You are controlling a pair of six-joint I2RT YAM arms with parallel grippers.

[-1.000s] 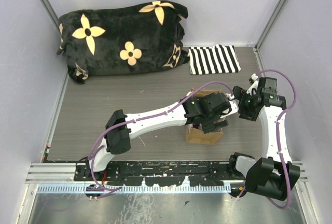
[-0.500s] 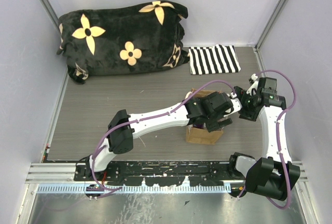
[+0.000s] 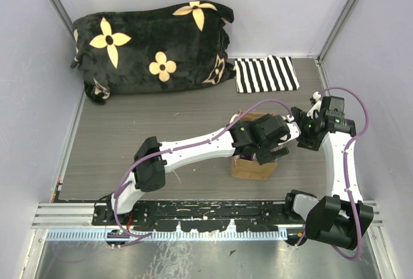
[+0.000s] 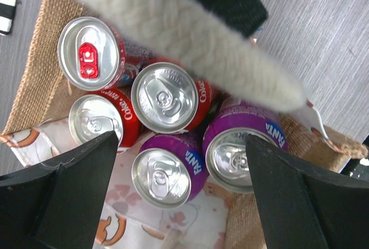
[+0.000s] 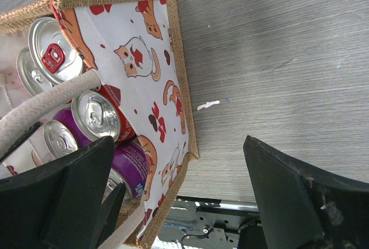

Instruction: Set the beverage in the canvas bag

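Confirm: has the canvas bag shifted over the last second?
No. The canvas bag sits at the same spot relative to the striped cloth and the near rail in the top view.

Robot lab cell; plain white walls (image 3: pixel 290 1), aluminium mounting rail (image 3: pixel 64 212)

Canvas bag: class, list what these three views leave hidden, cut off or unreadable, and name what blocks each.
- Top external: the left arm covers the mouth of the canvas bag, so its contents are hidden.
- Left wrist: the cream handle hides the bag rim behind it.
- Right wrist: the frame's left edge and the near finger cut off the bag, so the can count is unsure.
- Both wrist views: the cans hide the bag floor.
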